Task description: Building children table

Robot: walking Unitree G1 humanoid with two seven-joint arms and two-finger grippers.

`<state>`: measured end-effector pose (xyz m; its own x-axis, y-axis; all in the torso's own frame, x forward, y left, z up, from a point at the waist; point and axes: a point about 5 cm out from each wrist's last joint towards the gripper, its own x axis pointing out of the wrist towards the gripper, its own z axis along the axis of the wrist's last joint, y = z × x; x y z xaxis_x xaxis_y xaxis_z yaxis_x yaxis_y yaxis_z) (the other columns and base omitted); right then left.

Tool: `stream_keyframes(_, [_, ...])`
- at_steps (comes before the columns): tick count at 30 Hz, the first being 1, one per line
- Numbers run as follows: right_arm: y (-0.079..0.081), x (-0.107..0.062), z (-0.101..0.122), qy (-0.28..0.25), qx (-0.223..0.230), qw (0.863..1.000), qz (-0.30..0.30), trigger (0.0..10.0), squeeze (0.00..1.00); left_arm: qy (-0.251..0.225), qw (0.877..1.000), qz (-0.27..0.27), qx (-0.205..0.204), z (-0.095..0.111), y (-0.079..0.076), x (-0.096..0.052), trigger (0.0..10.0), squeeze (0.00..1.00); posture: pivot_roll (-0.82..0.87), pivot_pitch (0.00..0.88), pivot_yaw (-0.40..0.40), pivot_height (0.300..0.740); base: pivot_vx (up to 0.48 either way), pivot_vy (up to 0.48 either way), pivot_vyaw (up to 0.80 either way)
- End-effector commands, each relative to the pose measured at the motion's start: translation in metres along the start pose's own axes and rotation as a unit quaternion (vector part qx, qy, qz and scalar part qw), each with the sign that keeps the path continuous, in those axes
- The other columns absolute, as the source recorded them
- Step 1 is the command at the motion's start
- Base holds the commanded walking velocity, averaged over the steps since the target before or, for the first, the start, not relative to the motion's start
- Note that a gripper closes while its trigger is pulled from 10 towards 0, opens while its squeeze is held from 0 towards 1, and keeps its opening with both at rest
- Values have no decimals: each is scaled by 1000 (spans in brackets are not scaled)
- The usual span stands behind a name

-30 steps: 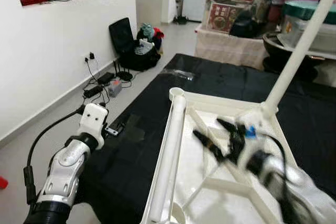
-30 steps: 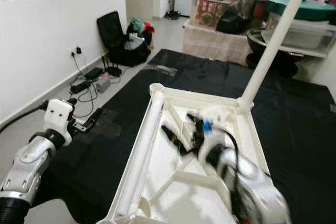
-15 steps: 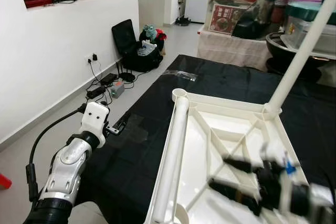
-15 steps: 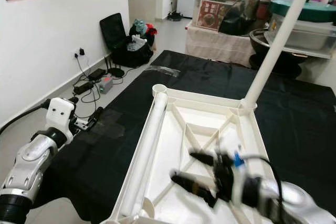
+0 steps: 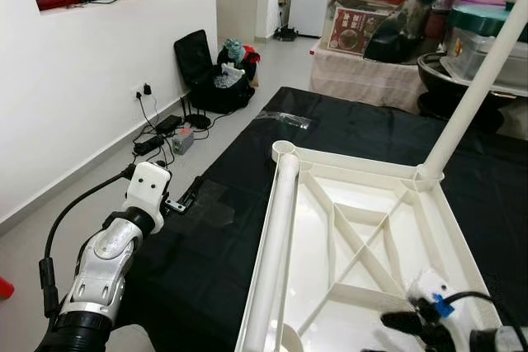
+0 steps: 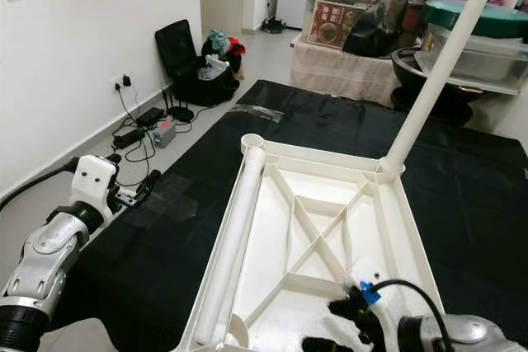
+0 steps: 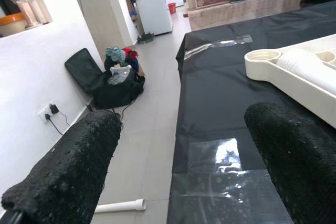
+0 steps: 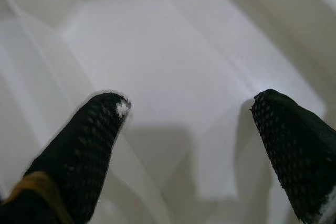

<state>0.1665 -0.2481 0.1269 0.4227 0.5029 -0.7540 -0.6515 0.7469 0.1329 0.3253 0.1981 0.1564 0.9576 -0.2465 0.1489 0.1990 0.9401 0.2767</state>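
Note:
A white children's table top (image 5: 363,204) lies upside down on a black sheet (image 5: 223,237), ribs facing up. One white leg (image 5: 474,92) stands upright in its far right corner. A loose white leg (image 5: 276,245) lies along the left edge, below an empty corner socket (image 5: 283,151). My right gripper (image 6: 330,326) is open low over the near part of the table top; its wrist view shows spread fingers (image 8: 86,140) above bare white plastic. My left gripper (image 7: 184,171) is open, off the sheet's left side, holding nothing.
A black bag with clothes (image 5: 210,72) leans on the left wall, with cables and a power strip (image 5: 165,133) on the floor. Stacked boxes and containers (image 5: 363,30) stand beyond the sheet. Clear tape (image 7: 220,161) marks the sheet; a short white tube (image 7: 118,206) lies on the floor.
My right gripper has drawn back from the base of the upright leg toward the near edge of the table top, staying open. The left arm has not moved.

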Motion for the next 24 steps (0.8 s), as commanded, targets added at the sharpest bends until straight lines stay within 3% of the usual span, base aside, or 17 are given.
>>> stream_keyframes(1, [-5, -1, -14, 48, -21, 998, -20, 10000, 494, 8, 1000, 2, 8, -2, 2, 0, 10000, 0, 1, 0, -74, 740, 0, 0, 0])
stream_keyframes(8, [-15, -1, -39, 135, -67, 987, -58, 10000, 486, 9, 1000, 0, 9, -3, -2, 2, 10000, 0, -1, 0, -78, 740, 0, 0, 0])
stream_keyframes(10, [-30, 2, -44, 166, -91, 975, -118, 10000, 490, 9, 1000, 0, 9, -3, -2, 2, 10000, 0, 3, 0, -81, 740, 0, 0, 0])
stream_keyframes(11, [-30, 2, -44, 166, -91, 975, -118, 10000, 490, 9, 1000, 0, 9, -3, -2, 2, 10000, 0, 3, 0, -81, 740, 0, 0, 0])
stream_keyframes(13, [-50, 3, -40, 176, -112, 958, -196, 10000, 490, 9, 1000, 1, 9, -3, -2, 1, 10000, 0, 5, 0, -82, 740, 0, 0, 0])
stream_keyframes(14, [-50, 3, -40, 176, -112, 958, -196, 10000, 490, 9, 1000, 1, 9, -3, -2, 1, 10000, 0, 5, 0, -82, 740, 0, 0, 0])
stream_keyframes(15, [-60, 2, -35, 174, -118, 950, -232, 10000, 490, 9, 1000, 2, 9, -3, -2, 1, 10000, 0, 8, 0, -87, 740, 0, 0, 0])
stream_keyframes(18, [-68, 0, -32, 179, -131, 940, -259, 10000, 502, 9, 1000, 2, 9, -3, -2, 1, 10000, 0, 8, 0, -87, 740, 0, 0, 0])
stream_keyframes(19, [-76, -2, -30, 190, -153, 928, -282, 10000, 498, 9, 1000, 2, 8, -3, -3, 1, 10000, 0, 13, 0, -91, 740, 0, 0, 0])
stream_keyframes(20, [-76, -2, -30, 190, -153, 928, -282, 10000, 498, 9, 1000, 2, 8, -3, -3, 1, 10000, 0, 13, 0, -91, 740, 0, 0, 0])
stream_keyframes(21, [-83, -5, -31, 209, -181, 914, -297, 10000, 502, 9, 1000, 2, 8, -3, -4, 1, 10000, 0, 21, 0, -99, 740, 0, 0, 0])
stream_keyframes(22, [-83, -5, -31, 209, -181, 914, -297, 10000, 502, 9, 1000, 2, 8, -3, -4, 1, 10000, 0, 21, 0, -99, 740, 0, 0, 0])
stream_keyframes(23, [-89, -9, -33, 228, -207, 901, -307, 10000, 502, 9, 1000, 3, 8, -3, -4, 1, 10000, 0, 21, 0, -100, 740, 0, 0, 0])
stream_keyframes(24, [-89, -9, -33, 228, -207, 901, -307, 10000, 502, 9, 1000, 3, 8, -3, -4, 1, 10000, 0, 21, 0, -100, 740, 0, 0, 0])
